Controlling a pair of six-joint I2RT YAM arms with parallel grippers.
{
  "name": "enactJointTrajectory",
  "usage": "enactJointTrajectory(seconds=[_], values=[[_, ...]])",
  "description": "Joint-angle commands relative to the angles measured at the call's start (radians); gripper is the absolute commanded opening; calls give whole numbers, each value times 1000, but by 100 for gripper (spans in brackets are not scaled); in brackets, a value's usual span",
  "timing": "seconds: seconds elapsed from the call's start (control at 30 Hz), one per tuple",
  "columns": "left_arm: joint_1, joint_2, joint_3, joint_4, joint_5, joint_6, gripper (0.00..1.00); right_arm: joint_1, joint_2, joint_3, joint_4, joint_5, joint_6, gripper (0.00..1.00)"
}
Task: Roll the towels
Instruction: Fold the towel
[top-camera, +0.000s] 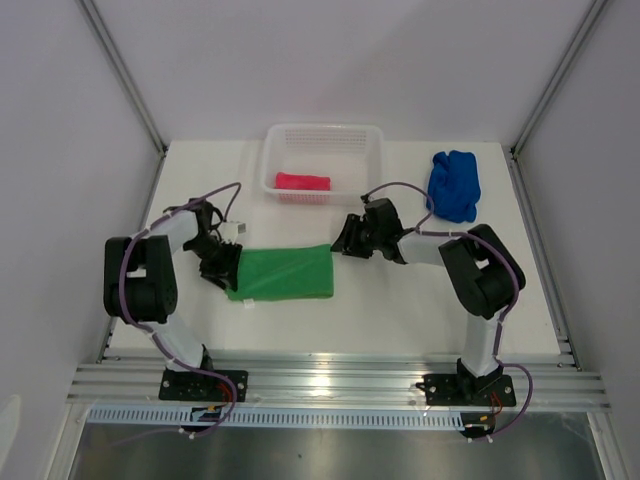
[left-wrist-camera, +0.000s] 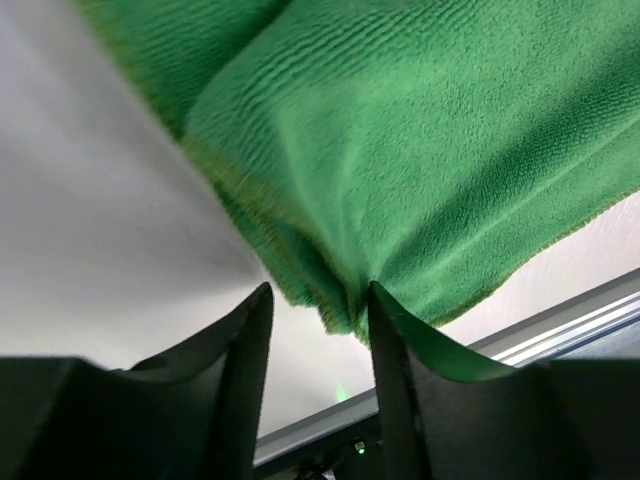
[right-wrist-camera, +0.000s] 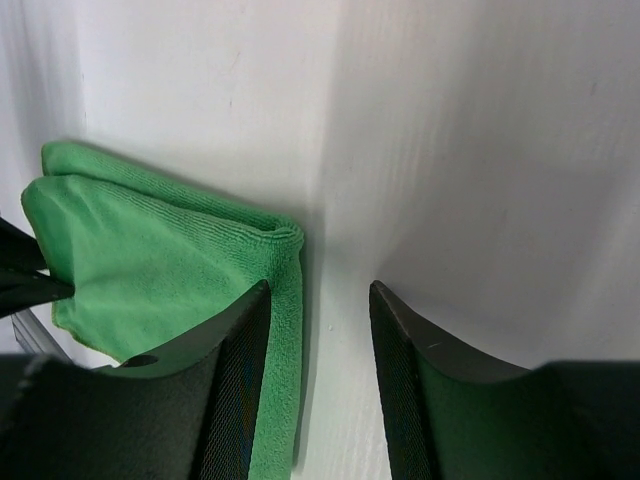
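Note:
The green towel (top-camera: 285, 272) lies folded flat in the middle of the table. My left gripper (top-camera: 222, 268) is at the towel's left end and stands open. In the left wrist view a corner of the green towel (left-wrist-camera: 420, 150) dips between the spread fingers (left-wrist-camera: 392, 340) and brushes the right one. My right gripper (top-camera: 350, 238) is open just off the towel's far right corner. Mostly bare table lies between its jaws, and the towel's folded edge (right-wrist-camera: 285, 300) runs along its left finger (right-wrist-camera: 235, 370). The pink towel (top-camera: 302, 182) lies rolled in the basket. The blue towel (top-camera: 455, 185) sits crumpled at the back right.
The white mesh basket (top-camera: 322, 135) stands at the back centre of the table. White enclosure walls close in the left, right and back. An aluminium rail (top-camera: 330, 380) with both arm bases runs along the near edge.

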Motion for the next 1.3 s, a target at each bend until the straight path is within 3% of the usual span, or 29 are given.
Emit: enactJointTrajectory(seconds=[0.0,0.23,0.5,0.8,0.83,0.97,1.2,1.27], values=[[40,-83,65,-50,2,31,48,11,-6,7,15,2,-34,47],[41,-119,194,-65,39,29,53,32,-106,-27,-63,40,-94,48],[38,100,316,-11,54,-12,50,104,-174,-134,-94,9,-100,48],[26,160,310,-12,97,0,44,150,-137,-180,-22,-64,-60,47],[25,165,299,-6,94,-5,42,152,-137,-185,-13,-72,-55,48],[25,179,300,6,126,-15,20,150,-166,-211,-33,-72,-60,47],[26,179,300,-14,160,0,13,164,-172,-225,-37,-119,-46,48],[25,177,299,-6,159,1,2,170,-165,-229,-30,-118,-45,47]])
